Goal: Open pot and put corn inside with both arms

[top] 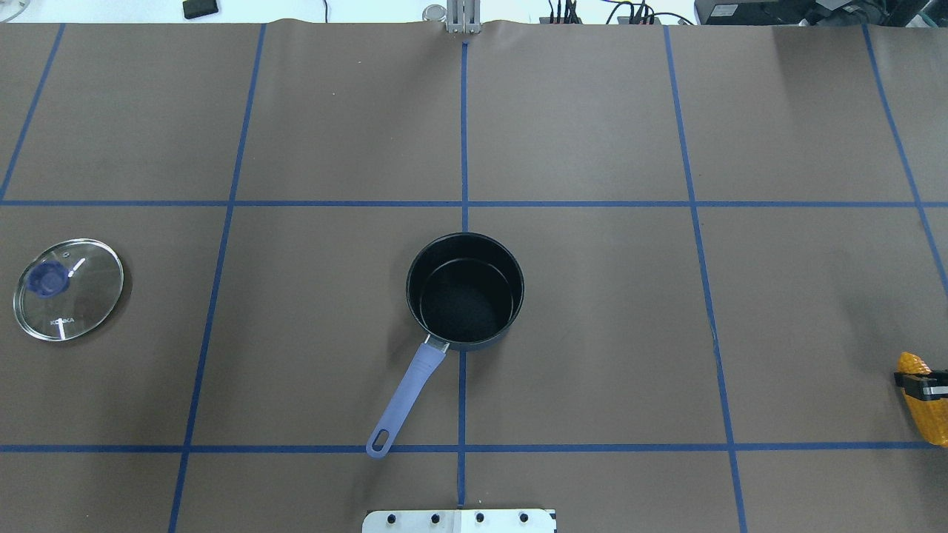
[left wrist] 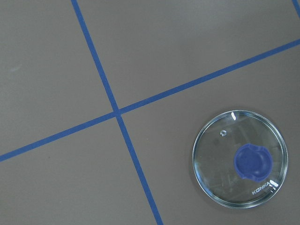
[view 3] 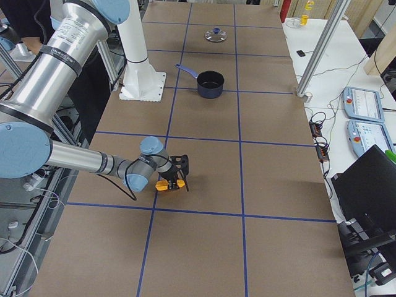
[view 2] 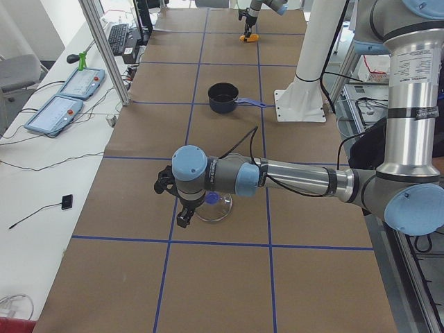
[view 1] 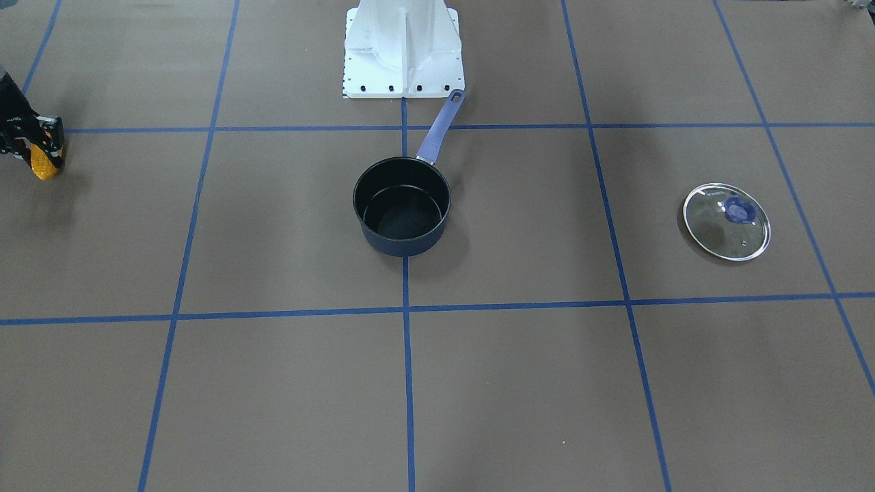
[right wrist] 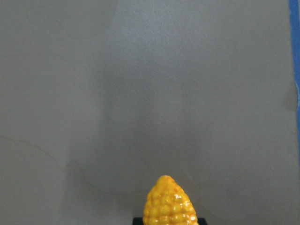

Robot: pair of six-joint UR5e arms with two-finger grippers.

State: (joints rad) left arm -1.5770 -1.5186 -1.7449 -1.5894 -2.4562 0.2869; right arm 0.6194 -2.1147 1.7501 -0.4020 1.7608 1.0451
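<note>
Black fingers of the right end effector (top: 920, 382) are clamped across the corn (top: 926, 407) near the right end of the bench (top: 592, 333), well apart from the pot (top: 465, 290). The left end effector (view 2: 173, 201) hangs near the glass lid (top: 68, 289) at the opposite end; it is open. Brown paper covers the bench, marked into squares by blue tape (top: 464, 133). A white side table with two control tablets (view 2: 66, 94) runs alongside. The corn is yellow-orange, glossy and tapered. The pot, dark navy with a black inside, stands uncovered at the centre, its periwinkle handle (top: 411, 392) pointing toward the white pedestal (view 1: 403, 48).
</note>
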